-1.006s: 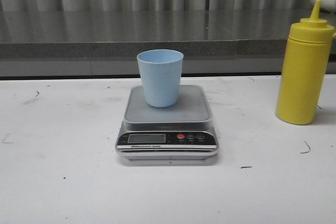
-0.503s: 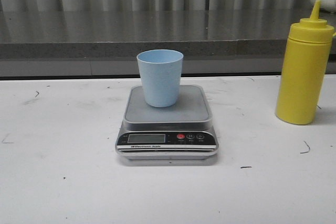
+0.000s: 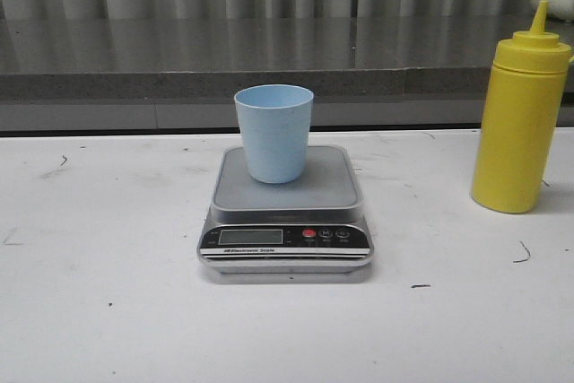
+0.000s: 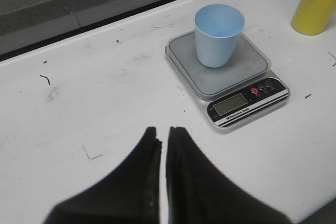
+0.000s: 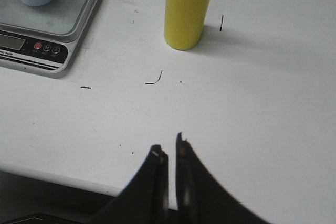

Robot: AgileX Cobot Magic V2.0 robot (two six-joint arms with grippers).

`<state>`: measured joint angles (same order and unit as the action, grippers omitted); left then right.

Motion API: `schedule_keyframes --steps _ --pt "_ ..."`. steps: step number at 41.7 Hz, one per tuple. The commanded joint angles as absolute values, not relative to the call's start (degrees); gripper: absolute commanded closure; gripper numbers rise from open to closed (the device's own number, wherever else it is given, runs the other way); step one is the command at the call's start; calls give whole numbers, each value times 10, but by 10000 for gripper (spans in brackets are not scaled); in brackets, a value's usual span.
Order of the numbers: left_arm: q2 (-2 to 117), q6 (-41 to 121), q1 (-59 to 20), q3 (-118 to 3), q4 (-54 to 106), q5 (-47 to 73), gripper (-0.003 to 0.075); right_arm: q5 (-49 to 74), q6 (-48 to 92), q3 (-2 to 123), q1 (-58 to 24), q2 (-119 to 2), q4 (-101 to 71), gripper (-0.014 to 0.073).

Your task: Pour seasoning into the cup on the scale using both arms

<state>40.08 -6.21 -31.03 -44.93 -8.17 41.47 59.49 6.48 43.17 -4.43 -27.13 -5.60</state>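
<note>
The light blue cup [image 3: 273,132] stands upright on the silver-grey scale [image 3: 285,213] at the table's middle; both also show in the left wrist view, cup [image 4: 218,35] and scale [image 4: 227,74]. The yellow seasoning bottle [image 3: 521,118] stands upright at the right, capped. My left gripper [image 4: 163,132] is shut and empty over bare table, well short of the scale. My right gripper [image 5: 170,148] is shut and empty near the table's front edge, apart from the bottle [image 5: 187,9]. Neither arm shows in the front view.
The white table [image 3: 108,311] bears small dark scuff marks. A grey ledge [image 3: 179,78] and a corrugated wall run along the back. The table's front edge [image 5: 63,177] lies just beside the right gripper.
</note>
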Motion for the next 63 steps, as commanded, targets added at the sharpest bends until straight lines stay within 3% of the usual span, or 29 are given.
schedule_keyframes --steps 1,5,30,42,50,63 --pt "401 -64 -314 -465 -80 377 740 557 63 450 -43 -274 -52 664" --pt "401 -64 -314 -465 -80 376 740 561 63 450 -43 -274 -52 715" --pt "371 -64 -299 -438 -76 360 740 570 63 450 -43 -274 -52 711" --pt "193 -64 -142 -259 10 159 740 570 63 450 -43 -274 -52 711" --pt "85 -64 -66 -136 30 87 740 570 63 450 -43 -274 -52 711" --pt "11 -64 -41 -2 29 -49 740 570 63 450 -43 -274 -52 711"
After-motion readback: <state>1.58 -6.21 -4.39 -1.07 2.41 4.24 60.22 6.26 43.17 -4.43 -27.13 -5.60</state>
